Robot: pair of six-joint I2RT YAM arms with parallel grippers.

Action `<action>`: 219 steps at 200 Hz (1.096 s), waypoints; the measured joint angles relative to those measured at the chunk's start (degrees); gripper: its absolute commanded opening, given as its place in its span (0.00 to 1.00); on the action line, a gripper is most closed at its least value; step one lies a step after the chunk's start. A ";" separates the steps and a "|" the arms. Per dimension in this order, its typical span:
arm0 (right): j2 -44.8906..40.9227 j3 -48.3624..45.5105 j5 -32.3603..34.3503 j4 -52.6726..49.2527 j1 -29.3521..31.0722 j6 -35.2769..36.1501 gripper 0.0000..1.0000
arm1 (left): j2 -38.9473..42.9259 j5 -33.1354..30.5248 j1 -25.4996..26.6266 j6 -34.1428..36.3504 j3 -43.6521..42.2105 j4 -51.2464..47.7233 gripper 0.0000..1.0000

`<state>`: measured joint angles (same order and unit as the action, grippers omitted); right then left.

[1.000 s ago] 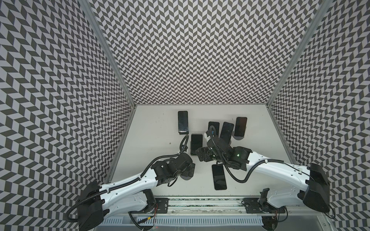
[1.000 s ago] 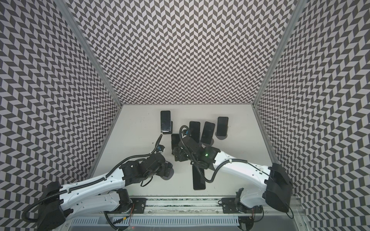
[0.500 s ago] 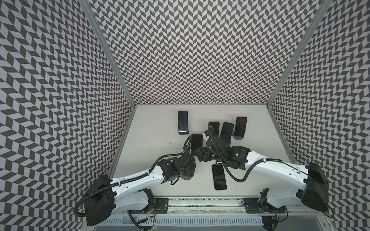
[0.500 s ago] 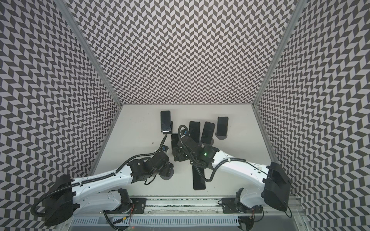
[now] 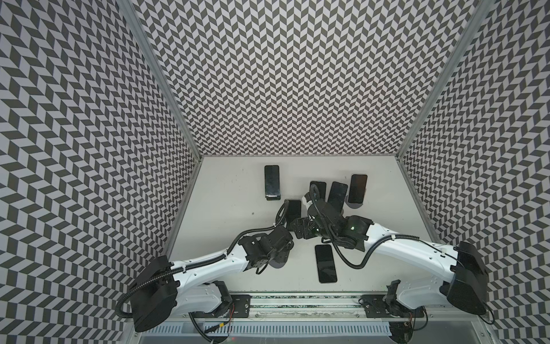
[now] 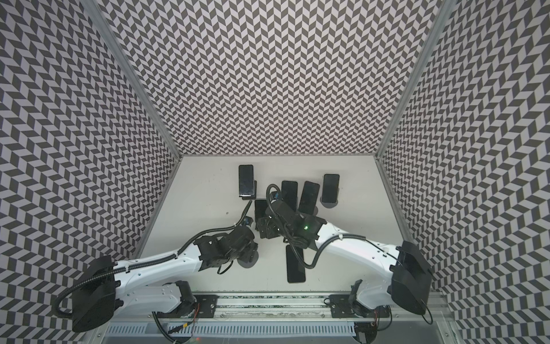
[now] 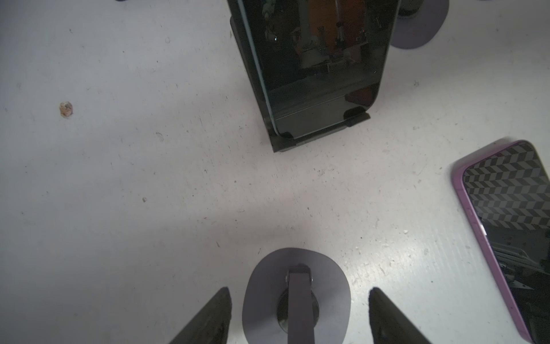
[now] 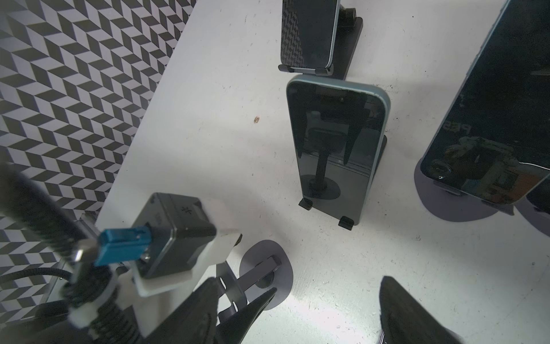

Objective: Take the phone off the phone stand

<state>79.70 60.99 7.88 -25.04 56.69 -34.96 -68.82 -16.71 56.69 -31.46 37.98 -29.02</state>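
Six phones in sight: five propped, one flat phone [image 5: 326, 263] on the tabletop [image 5: 226, 208]. Teal-edged phone [image 7: 321, 59] sits in its black phone stand [image 7: 315, 138], mid-tabletop, just ahead of both arms. Left jaws wide apart, straddling an empty round-based stand [image 7: 327, 286], not touching. Right jaws apart, empty.

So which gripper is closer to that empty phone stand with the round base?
Left. The left gripper straddles the empty phone stand, stem between its fingers. The right gripper hovers beside it, stand outside its fingers.

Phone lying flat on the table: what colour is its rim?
Purple; the phone shows it best in the left wrist view.
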 measured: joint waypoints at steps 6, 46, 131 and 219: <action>0.04 0.00 -0.09 0.11 -0.07 0.02 0.83 | -0.04 -0.15 0.00 -0.20 0.22 -0.15 0.69; 0.15 0.00 -0.85 0.31 -0.33 0.07 0.82 | 0.55 -0.72 0.00 -1.27 0.50 -0.24 0.66; 0.15 0.00 -2.03 0.28 -0.37 0.02 0.82 | 2.54 -1.62 -0.09 -2.05 0.50 -1.46 0.63; 0.15 0.15 -3.93 -0.24 -0.37 0.04 0.82 | 3.78 -1.51 -0.09 -2.49 0.50 -2.36 0.62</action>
<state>79.85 61.14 3.95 -25.28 56.31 -34.92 -65.04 -18.22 56.60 -33.95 38.48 -31.38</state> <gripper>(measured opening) 0.818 0.628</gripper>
